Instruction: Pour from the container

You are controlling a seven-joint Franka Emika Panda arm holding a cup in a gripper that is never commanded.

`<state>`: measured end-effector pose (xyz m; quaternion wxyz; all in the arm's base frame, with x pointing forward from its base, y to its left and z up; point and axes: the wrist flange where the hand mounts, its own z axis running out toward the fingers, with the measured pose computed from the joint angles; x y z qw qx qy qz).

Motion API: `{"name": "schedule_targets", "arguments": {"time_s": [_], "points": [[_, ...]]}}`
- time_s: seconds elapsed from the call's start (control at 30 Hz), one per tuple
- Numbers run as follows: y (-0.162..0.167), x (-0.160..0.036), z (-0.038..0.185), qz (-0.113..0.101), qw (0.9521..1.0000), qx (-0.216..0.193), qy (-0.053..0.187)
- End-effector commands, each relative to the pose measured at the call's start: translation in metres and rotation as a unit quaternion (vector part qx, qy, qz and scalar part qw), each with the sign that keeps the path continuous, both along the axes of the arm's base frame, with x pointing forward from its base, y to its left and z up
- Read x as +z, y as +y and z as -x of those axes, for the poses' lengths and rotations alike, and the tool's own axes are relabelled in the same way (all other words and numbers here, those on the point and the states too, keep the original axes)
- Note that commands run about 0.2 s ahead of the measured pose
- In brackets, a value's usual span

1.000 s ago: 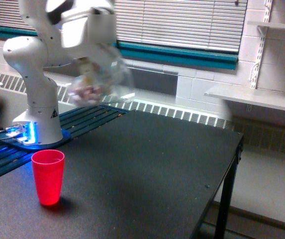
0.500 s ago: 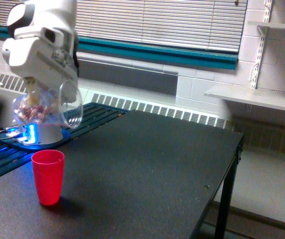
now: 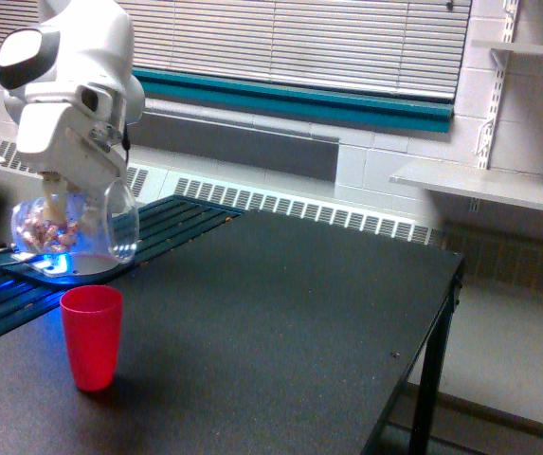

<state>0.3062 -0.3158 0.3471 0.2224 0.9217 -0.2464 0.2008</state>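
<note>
A red cup (image 3: 92,336) stands upright on the dark desk (image 3: 280,322), near the edge at the exterior view's left. Toward the exterior view's right the desk top is bare and open as far as its far corner, where a black leg (image 3: 428,379) drops to the floor; the edge there runs diagonally toward the viewer.

Above and just behind the red cup hangs the container (image 3: 74,226), a clear jar tipped onto its side with its mouth turned toward the exterior view's right and slightly down. Small pinkish and pale pieces (image 3: 45,228) lie inside, gathered at its closed end. It is not touching the cup. The end effector (image 3: 63,194) comes down from the white arm (image 3: 67,90) onto the container and carries it in the air; its fingers are hidden behind the housing and the jar, so their grip cannot be made out.

Behind the container a blue light (image 3: 42,258) glows at the arm's base, which sits on a slatted dark surface (image 3: 171,223). No writing is readable anywhere.

Farther back, a long white radiator grille (image 3: 309,213) runs along a white block wall. Above it are a teal band (image 3: 299,100) and closed blinds (image 3: 299,38). At the exterior view's right, white shelves (image 3: 484,185) hang on wall rails.
</note>
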Motion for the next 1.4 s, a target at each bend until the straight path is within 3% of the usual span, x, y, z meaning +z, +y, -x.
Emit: {"name": "schedule_targets", "arguments": {"time_s": [0.03,0.47,0.83,1.1,1.4], "points": [[-0.013,-0.005,0.033,-0.003,0.9989,-0.043,-0.017],[-0.024,-0.039,0.090,-0.011,0.9966,-0.081,0.001],[-0.016,-0.059,0.096,-0.011,0.9945,-0.104,0.000],[0.000,-0.064,0.090,0.004,0.9971,-0.075,0.007],[0.023,-0.070,0.090,0.031,0.9989,-0.013,0.034]]}}
